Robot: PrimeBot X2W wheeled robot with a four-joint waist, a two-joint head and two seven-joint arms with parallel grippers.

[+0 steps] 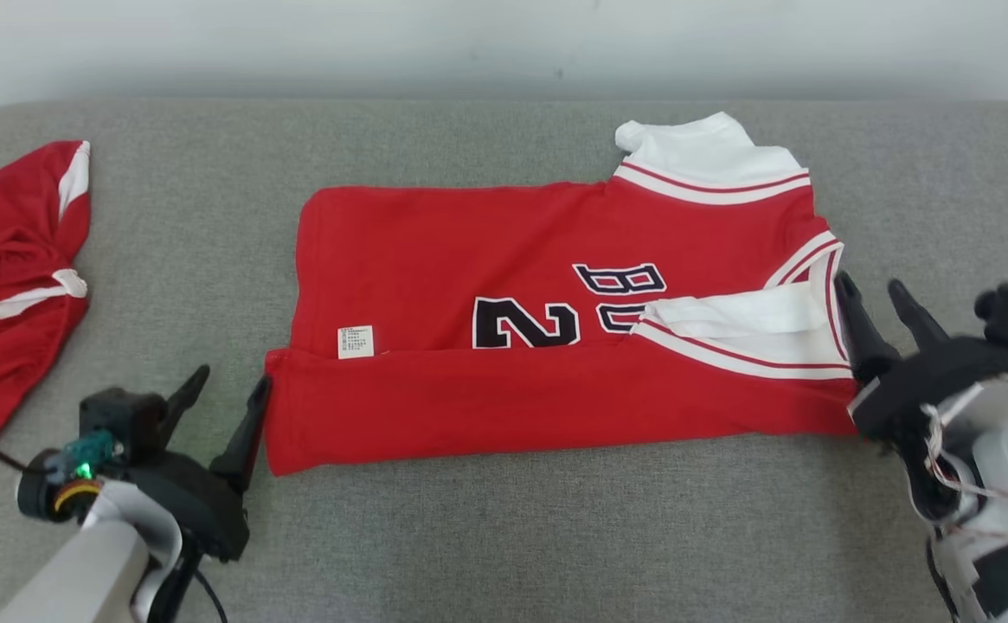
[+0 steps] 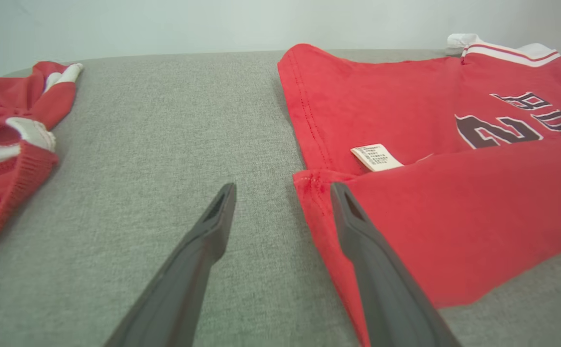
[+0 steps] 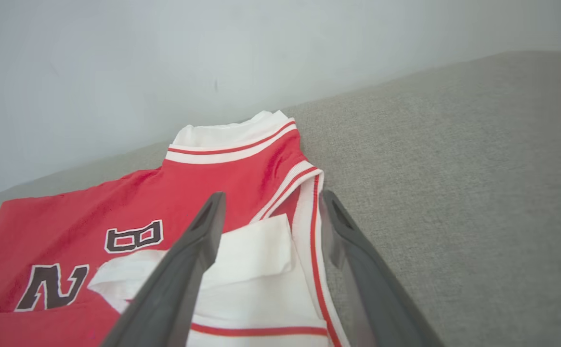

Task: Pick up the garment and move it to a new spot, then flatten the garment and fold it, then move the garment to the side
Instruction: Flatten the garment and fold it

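Red-and-white soft knit jersey [image 1: 469, 260], part-folded mid grey fabric bench [image 1: 504, 536], looks light, limp, unslippery; best pinched at the near flap's two ends, where left end effector [image 1: 234, 376] and right end effector [image 1: 868, 281] stand wide, empty.

Garment [image 1: 512, 346] is lying mid tabletop [image 1: 504, 536], collar end to the right. 2nd garment [image 1: 10, 277] is lying at far left, well apart. L end effector [image 1: 231, 378] is sitting at garment's left edge, R end effector [image 1: 869, 285] at its right edge. Wall [image 1: 469, 43] behind.
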